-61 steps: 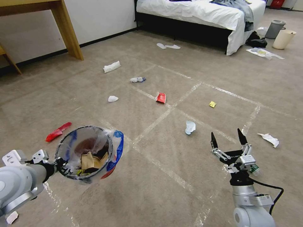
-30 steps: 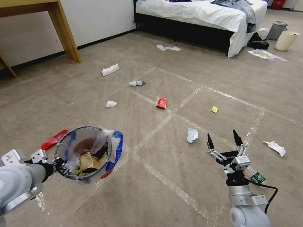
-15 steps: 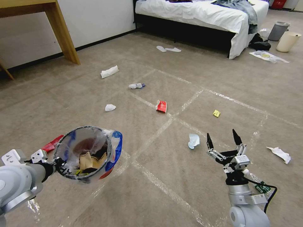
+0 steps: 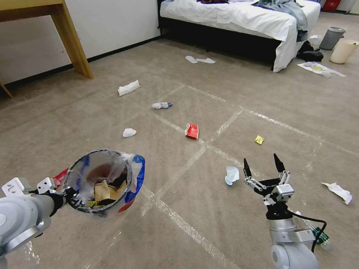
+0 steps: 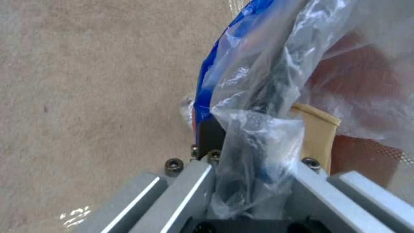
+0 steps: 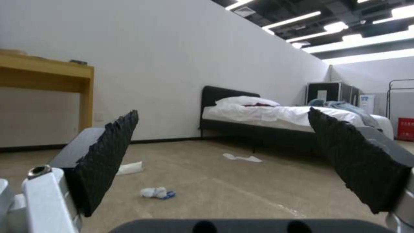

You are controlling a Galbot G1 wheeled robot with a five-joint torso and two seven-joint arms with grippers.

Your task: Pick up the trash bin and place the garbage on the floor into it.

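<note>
1. My left hand [image 4: 69, 194] is clamped on the rim of the trash bin [image 4: 100, 181], holding it up off the floor at my left side with its mouth tipped toward me; the left wrist view shows the clear liner bunched right at the grip.
2. Inside the bin I can see a brown paper bag [image 4: 104, 189] and some darker scraps already collected.
3. My right hand [image 4: 262, 167] hangs out front, jaws spread wide with nothing between them; the right wrist view looks along the carpet toward the bed [image 6: 276, 118].
4. The change: over the last two seconds the whole floor has slid toward me, spreading outward. That is my base rolling forward, not the litter moving.
5. What that buys me: the pale blue-white tissue [image 4: 231, 175] now lies just beside my right fingertips, a little closer than before.
6. Still on the floor: a red wrapper [image 4: 192, 131], a yellow scrap [image 4: 259, 140], a small white tissue [image 4: 129, 132], and a white crumple [image 4: 338, 191] off to my right.
7. My read: that near tissue is the natural next pick.
</note>
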